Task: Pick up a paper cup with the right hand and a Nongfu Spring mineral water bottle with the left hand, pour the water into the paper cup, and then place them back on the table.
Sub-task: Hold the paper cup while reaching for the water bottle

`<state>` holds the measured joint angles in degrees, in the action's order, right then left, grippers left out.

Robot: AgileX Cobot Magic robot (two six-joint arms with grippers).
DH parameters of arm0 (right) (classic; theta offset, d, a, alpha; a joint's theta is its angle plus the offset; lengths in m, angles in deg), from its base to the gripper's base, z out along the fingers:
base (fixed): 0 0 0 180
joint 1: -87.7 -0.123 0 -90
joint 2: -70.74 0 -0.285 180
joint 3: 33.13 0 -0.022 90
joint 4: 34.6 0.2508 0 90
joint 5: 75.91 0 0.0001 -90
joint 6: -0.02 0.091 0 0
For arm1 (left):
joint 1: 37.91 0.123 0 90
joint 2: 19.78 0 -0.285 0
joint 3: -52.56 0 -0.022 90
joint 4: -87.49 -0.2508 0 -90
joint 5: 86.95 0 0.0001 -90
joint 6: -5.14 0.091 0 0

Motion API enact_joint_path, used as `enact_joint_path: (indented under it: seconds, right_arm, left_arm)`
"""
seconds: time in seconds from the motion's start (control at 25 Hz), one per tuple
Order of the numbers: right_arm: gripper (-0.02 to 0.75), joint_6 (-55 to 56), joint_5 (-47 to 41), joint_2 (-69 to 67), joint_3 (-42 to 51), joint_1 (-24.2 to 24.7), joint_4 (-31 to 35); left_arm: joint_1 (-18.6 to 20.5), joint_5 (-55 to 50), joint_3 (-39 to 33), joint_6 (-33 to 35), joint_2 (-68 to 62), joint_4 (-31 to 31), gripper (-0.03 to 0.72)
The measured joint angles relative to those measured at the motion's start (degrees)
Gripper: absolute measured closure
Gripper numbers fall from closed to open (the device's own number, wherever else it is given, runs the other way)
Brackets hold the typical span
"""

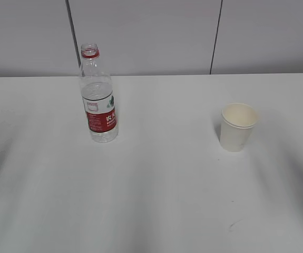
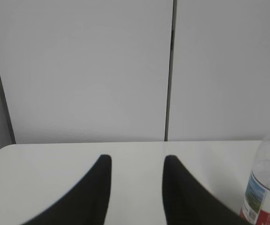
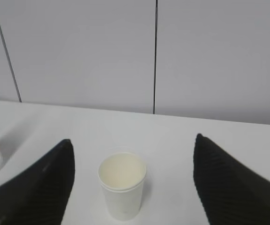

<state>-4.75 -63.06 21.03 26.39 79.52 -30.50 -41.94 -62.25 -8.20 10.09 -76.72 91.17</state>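
**Both grippers empty, cup lined up, bottle off to one side**

Your right gripper (image 3: pixel 134 150) is spread wide and holds nothing. The cup (image 3: pixel 122 185) stands upright on the table (image 3: pixel 172 136) just ahead of it, between the two fingers and a little nearer the left one, touching neither. That wide spread suits the cup: the rim is its broadest part, and the jaws need room to pass around it before closing lower on the tapered wall.

Your left gripper (image 2: pixel 137 161) is also parted and empty, though its gap is narrower. The bottle (image 2: pixel 266 187) is not between its fingers; it stands upright ahead and to the right of the right finger, half cut off by the edge of the view. You would likely have to swing that arm right before reaching in.

In the exterior view the bottle (image 1: pixel 97 97) has no cap, so it is ready to pour, and it stands well apart from the cup (image 1: pixel 237 126). Neither arm shows there, so I judge the task has yet to begin.
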Motion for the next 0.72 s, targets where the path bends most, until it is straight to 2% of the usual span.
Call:
enact_joint_path:
  seconds: [0.12, 0.44, 0.72]
  right_arm:
    - [0.15, 0.0, 3.8, -5.1, 0.3, 0.0, -2.6]
    - [0.15, 4.8, 28.8, -21.6, 4.5, 0.0, -3.5]
    - [0.15, 4.8, 41.7, -34.7, 5.2, 0.0, -3.6]
  left_arm:
    - [0.0, 7.7, 0.0, -2.8, -5.8, -1.3, 0.449]
    - [0.0, 23.0, 0.0, -4.9, -21.2, -7.9, 0.449]
    - [0.0, 28.0, 0.0, -4.9, -27.4, -9.3, 0.449]
